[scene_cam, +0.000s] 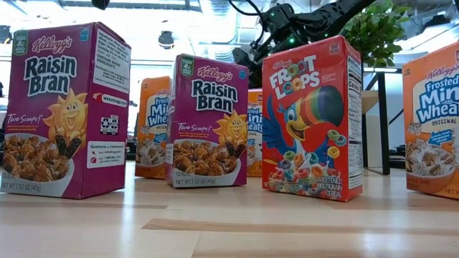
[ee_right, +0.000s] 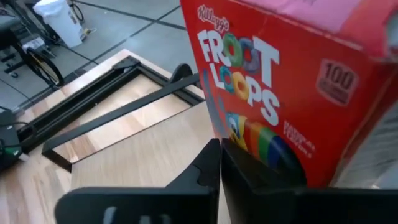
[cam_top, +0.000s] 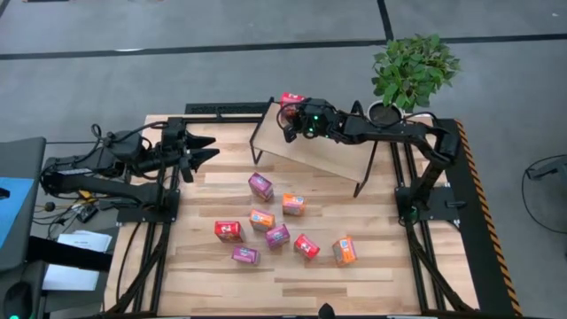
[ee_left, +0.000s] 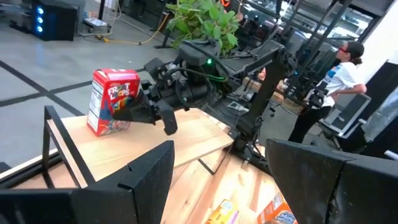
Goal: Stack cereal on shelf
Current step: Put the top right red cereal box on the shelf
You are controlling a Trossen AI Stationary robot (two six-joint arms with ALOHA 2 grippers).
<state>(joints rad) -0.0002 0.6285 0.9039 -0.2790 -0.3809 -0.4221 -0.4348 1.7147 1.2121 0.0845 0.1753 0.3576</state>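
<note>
On the slanted wooden shelf [cam_top: 319, 151], your right gripper [cam_top: 290, 120] is shut and empty against a red cardboard Froot Loops box [ee_left: 113, 101], its lettering readable only at the wrist; left gripper [cam_top: 205, 151] spread.

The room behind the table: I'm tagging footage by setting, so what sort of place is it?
Probably a robotics lab or workshop: metal racks and equipment behind a standing person, taped lines on grey floor, lit electronics.

High view looks straight down; low view sits level among boxes; both wrist views share the red Froot Loops cardboard box [ee_left: 113, 101].

Robotics lab: equipment racks [ee_left: 323, 56], cables [ee_left: 134, 34]
</note>
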